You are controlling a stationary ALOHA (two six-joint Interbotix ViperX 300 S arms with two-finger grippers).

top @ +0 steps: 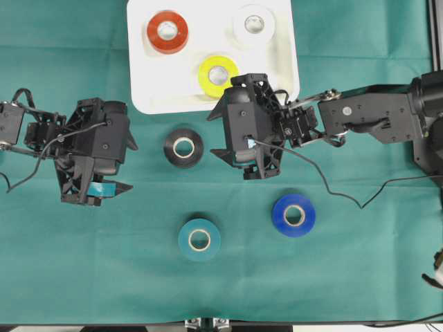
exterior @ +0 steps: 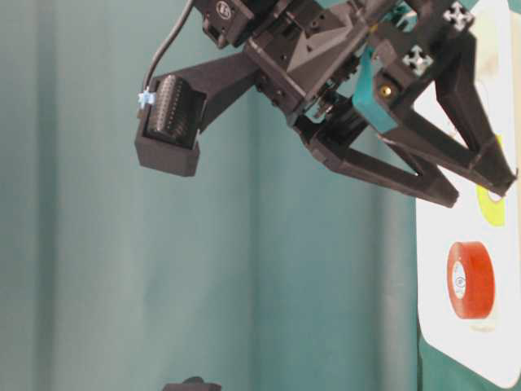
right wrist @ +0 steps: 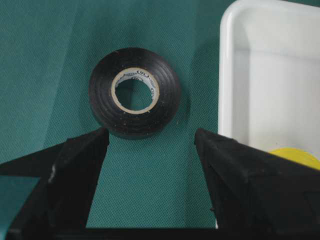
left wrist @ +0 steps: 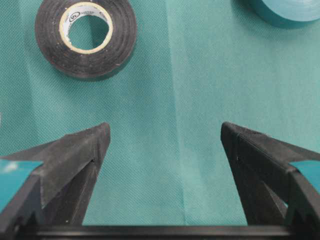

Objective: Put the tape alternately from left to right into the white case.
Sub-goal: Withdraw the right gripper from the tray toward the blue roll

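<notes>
With three rolls already in the shallow white plastic case (top: 142, 97), we keep both the left gripper (left wrist: 165, 137) and the right gripper (right wrist: 150, 140) spread and empty, the right near the black roll of tape (right wrist: 135, 92).

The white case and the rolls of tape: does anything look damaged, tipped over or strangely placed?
Nothing stands out. The orange-red roll, white roll and yellow roll lie flat inside the white case. The black roll, teal roll and blue roll lie flat on the green cloth, apart from each other.
</notes>
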